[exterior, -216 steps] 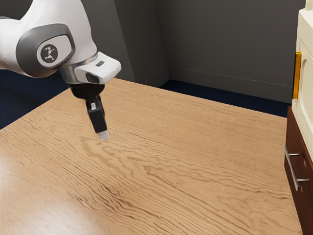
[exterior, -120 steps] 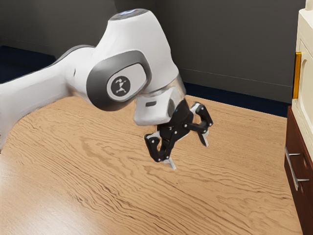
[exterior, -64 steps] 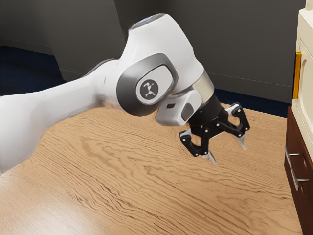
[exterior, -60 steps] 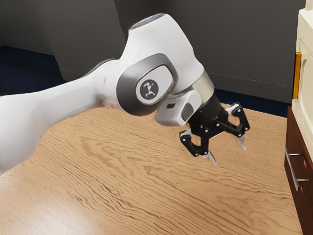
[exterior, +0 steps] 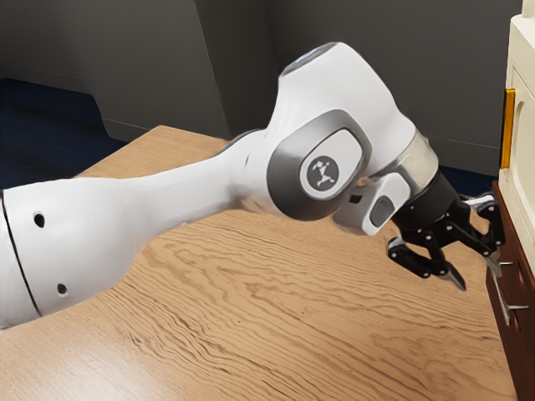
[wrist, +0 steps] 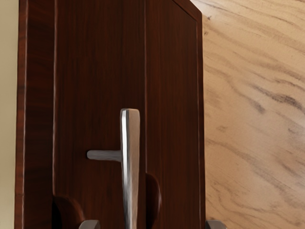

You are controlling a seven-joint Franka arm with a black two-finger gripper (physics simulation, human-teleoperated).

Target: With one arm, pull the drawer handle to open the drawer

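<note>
Drawer (exterior: 522, 351) sits behind its handle (exterior: 503, 309) at the exterior view's right, and looks shut. Just beside the handle, the gripper (exterior: 481, 278) has its jaws spread, clamped on nothing. In the wrist view, the handle appears off-centre, nearer one fingertip (wrist: 89, 224) than the other. Closing from that offset could knock the handle sideways or skew the grip; reaching too deep could jam the tips behind it; too shallow could slip.

The drawer (wrist: 100, 86) is dark red-brown, its handle (wrist: 131, 143) silver-grey, the cabinet (exterior: 524, 150) cream, the table (exterior: 251, 301) tan with wavy brown grain
</note>
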